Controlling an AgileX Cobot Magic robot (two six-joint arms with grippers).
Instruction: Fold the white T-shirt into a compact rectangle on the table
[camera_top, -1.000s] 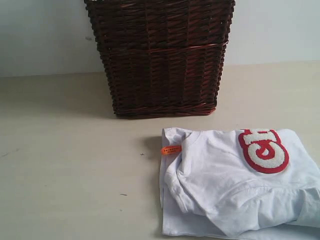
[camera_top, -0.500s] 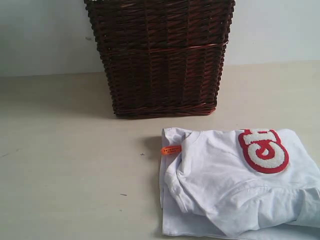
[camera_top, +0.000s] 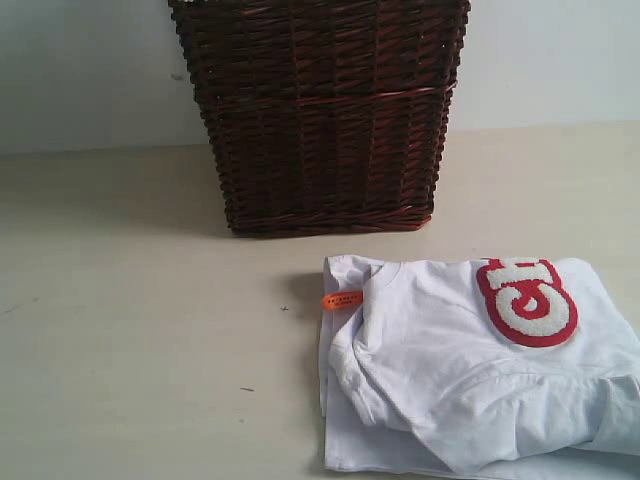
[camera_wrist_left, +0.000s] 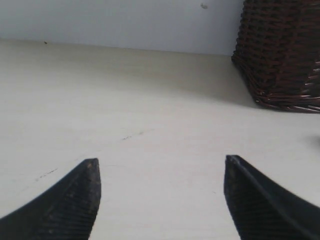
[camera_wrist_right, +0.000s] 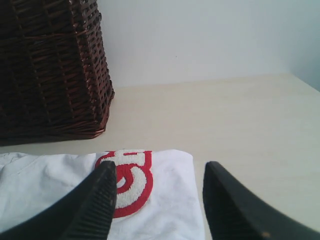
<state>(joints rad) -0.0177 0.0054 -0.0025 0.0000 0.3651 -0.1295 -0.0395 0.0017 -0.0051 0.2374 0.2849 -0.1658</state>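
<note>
Right, the plain white cotton T-shirt (camera_top: 440, 370) lies folded in a soft, rumpled bundle on the broad pale beige table (camera_top: 130, 330). It sits on the right of the exterior view, just in front of the dark brown wicker basket (camera_top: 320, 110) and apart from it. The layers are stacked unevenly and creased, and the cloth runs off the right and lower edges of that view.

On top sits the fuzzy white lettering (camera_top: 527, 300), thick towel-like letters rimmed in red. Only a rounded shape or two shows, something like a C, so the word cannot be read. At the neckline a small orange neck tag (camera_top: 341, 300) sticks out sideways over the table, its tiny print too small to make out.

Moving outward, the table is smooth and matt, with a few tiny dark specks. The basket is woven of glossy reddish-brown cane in tight horizontal rows, narrows toward its base, and stands before the pale grey-white wall (camera_top: 80, 70).

The left gripper (camera_wrist_left: 161, 161) has its black ribbed jaws wide apart with nothing between them, over bare table. The right gripper (camera_wrist_right: 160, 165) has its jaws likewise apart, gripping nothing, poised at the lettered end of the shirt. Whether its tips touch the cloth I cannot tell.
</note>
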